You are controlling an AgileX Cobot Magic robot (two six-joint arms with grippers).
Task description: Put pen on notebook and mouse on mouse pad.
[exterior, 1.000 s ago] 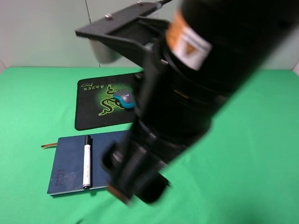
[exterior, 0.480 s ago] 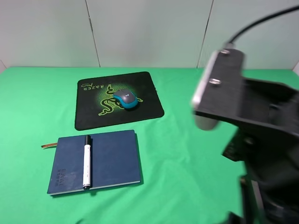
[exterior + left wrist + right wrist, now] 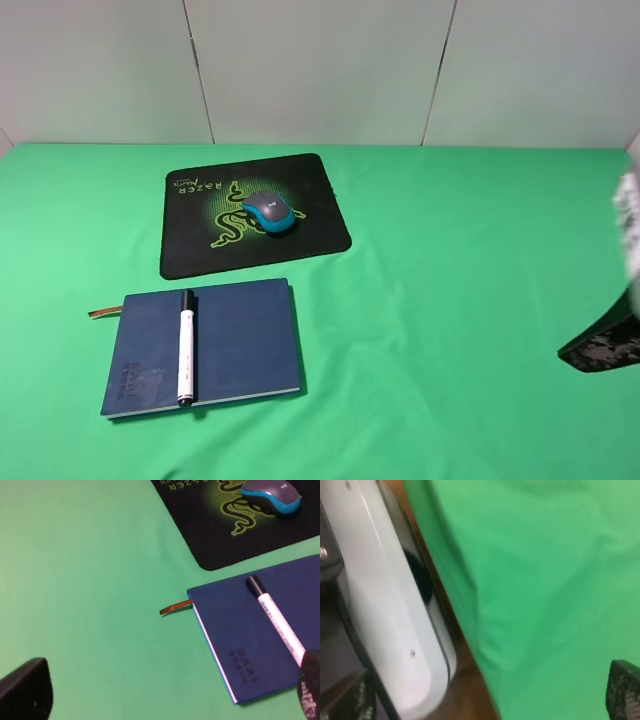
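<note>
We are looking down on the green cloth [image 3: 450, 300] from the high camera, and the white pen [image 3: 185, 347] is lying on the dark blue notebook [image 3: 230, 340], running along the cover near its left side with the black cap pointing toward the far edge of the table. The notebook's tan ribbon bookmark [image 3: 103, 312] is sticking out of its far left corner onto the cloth. Just beyond the notebook, the black Razer mouse pad [image 3: 300, 200] is lying flat, and the grey and teal mouse [image 3: 270, 213] is sitting on it, over the green snake logo near the middle of the pad.

Our left gripper [image 3: 165, 695] is hovering over the cloth beside the notebook; in the left wrist view we are seeing one dark fingertip at each lower corner, so the jaws are standing wide apart with nothing between them. The same view is showing the pen [image 3: 276, 622] resting on the cover, close to the embossed lettering [image 3: 244, 666], and the mouse [image 3: 271, 496] on the pad.

Our right arm is showing only as a dark blurred piece at the right edge of the high view. In the blurred right wrist view the two textured fingertips [image 3: 622, 690] are sitting at opposite corners, so those jaws are wide too, holding nothing, beside the cloth's edge and a white rounded part [image 3: 385, 610] of the rig
</note>
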